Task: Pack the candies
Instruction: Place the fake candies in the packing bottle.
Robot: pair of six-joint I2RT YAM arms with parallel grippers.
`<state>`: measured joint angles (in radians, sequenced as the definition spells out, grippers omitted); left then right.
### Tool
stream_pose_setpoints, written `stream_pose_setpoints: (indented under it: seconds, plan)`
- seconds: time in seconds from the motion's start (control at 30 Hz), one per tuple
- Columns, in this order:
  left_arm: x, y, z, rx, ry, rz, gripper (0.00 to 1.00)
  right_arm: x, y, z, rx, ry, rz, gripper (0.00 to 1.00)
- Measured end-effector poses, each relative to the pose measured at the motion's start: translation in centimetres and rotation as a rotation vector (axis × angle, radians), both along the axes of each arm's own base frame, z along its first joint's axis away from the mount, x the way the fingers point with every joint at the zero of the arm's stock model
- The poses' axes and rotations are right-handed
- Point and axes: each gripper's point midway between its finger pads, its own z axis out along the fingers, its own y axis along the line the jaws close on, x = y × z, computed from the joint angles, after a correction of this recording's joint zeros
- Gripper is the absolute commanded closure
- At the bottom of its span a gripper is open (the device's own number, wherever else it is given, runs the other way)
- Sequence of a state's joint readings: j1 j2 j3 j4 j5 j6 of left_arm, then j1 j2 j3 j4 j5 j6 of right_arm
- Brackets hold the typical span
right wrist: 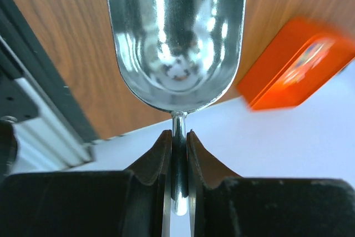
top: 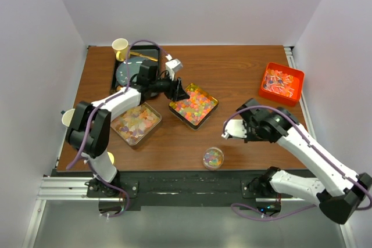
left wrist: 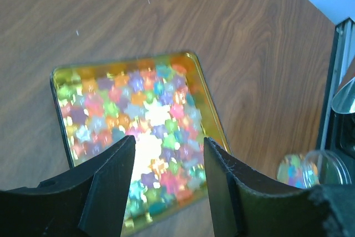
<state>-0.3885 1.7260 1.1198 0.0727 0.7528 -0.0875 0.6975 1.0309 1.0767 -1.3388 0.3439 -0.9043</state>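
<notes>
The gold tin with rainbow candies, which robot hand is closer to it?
Left. The left gripper hangs open right above the gold tin, at its left edge. The right gripper is away to the tin's right, pinching the metal scoop.

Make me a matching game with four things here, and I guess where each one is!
Things:
1. metal scoop
2. orange box
3. yellow mug
4. round jar

Places:
A. at the back, on the left
B. pinched in the right gripper
C. at the front, in the middle
D. at the back, on the right

Pairs: 1-B, 2-D, 3-A, 4-C
</notes>
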Motion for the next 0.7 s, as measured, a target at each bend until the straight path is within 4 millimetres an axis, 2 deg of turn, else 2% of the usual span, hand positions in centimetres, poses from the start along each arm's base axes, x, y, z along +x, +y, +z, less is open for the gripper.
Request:
stream_pose_setpoints:
  seconds: [0.17, 0.3, 0.47, 0.7]
  plan:
    - [2.5, -2.4, 0.6, -0.001, -0.015, 0.007, 0.43, -1.3, -2.9, -0.6, 0.089, -0.037, -0.250, 1.00]
    - [4.0, -4.3, 0.8, 0.004, -0.029, 0.021, 0.43, -1.4, -3.9, -0.4, 0.165, -0.086, -0.411, 1.00]
    - [2.7, -6.5, 0.3, 0.009, -0.007, -0.002, 0.43, -0.8, -3.3, -0.6, 0.258, -0.076, -0.537, 1.00]
    - [-0.2, -7.6, -2.3, 0.045, 0.051, -0.043, 0.43, 2.2, -1.8, -0.2, 0.324, -0.114, -0.595, 1.00]
